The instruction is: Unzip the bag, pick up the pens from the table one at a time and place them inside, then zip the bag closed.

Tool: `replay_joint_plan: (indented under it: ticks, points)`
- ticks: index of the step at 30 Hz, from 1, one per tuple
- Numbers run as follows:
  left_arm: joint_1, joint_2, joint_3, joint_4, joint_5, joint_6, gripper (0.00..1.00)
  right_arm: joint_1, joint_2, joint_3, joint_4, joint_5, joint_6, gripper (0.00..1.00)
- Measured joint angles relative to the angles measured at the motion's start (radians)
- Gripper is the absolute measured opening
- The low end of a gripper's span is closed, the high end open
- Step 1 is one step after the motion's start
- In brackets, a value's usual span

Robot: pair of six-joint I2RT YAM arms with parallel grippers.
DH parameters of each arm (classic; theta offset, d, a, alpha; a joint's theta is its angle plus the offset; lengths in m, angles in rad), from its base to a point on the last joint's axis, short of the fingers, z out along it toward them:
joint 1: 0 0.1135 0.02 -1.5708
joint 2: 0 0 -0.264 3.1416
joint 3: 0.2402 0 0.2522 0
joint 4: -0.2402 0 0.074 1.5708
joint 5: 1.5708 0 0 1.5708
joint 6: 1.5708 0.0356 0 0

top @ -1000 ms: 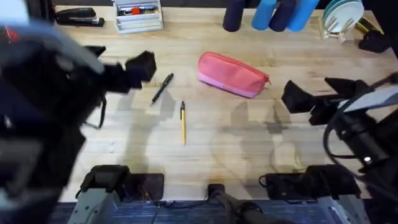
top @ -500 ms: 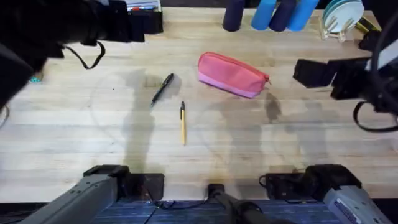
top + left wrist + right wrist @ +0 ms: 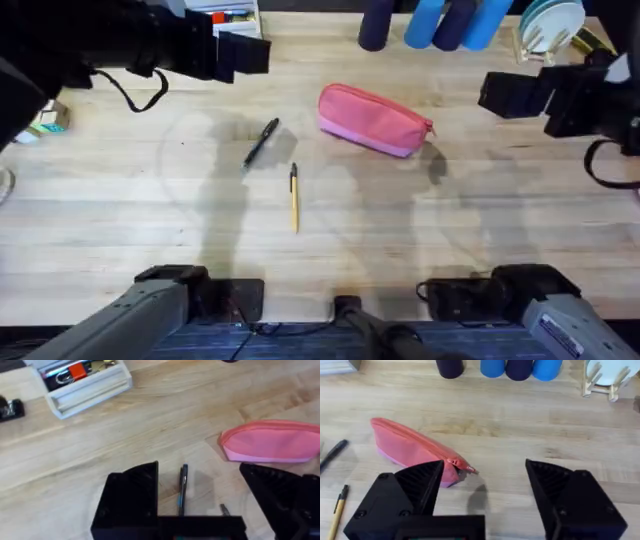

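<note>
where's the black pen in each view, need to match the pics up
Overhead: the black pen lies left of the pink bag.
Left wrist: black pen between the wrist's own fingers, bag beyond it.
Right wrist: its end shows at the picture's edge, past the bag.
Shared landmark: the pink bag.

Bright, even light; soft shadows.

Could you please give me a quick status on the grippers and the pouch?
Left gripper and right gripper both open, empty, above the table. Pink pouch zipped; black pen and yellow pen beside it. Nothing in the way.
</note>
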Motion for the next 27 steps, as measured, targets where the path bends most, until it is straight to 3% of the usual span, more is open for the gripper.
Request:
replay_joint_plan:
  ticks: [4,10,13,18,27]
  points:
    - [0.0,0.0,0.0,-0.008,0.07,0.135,0.994,0.0,0.0,0.0,0.0,0.0,0.0,0.997]
    - [0.0,0.0,0.0,-0.005,0.199,0.426,0.994,0.0,0.0,0.0,0.0,0.0,0.0,0.997]
    - [-0.001,0.001,0.0,0.02,0.25,0.532,0.994,0.0,0.0,0.0,0.0,0.0,0.0,0.997]
    - [-0.002,0.02,0.0,0.044,0.298,0.608,0.993,0.0,0.0,0.0,0.0,0.0,0.0,0.997]
    - [-0.002,0.032,0.0,0.128,0.32,0.642,0.993,0.0,0.0,0.0,0.002,0.0,-0.001,0.997]
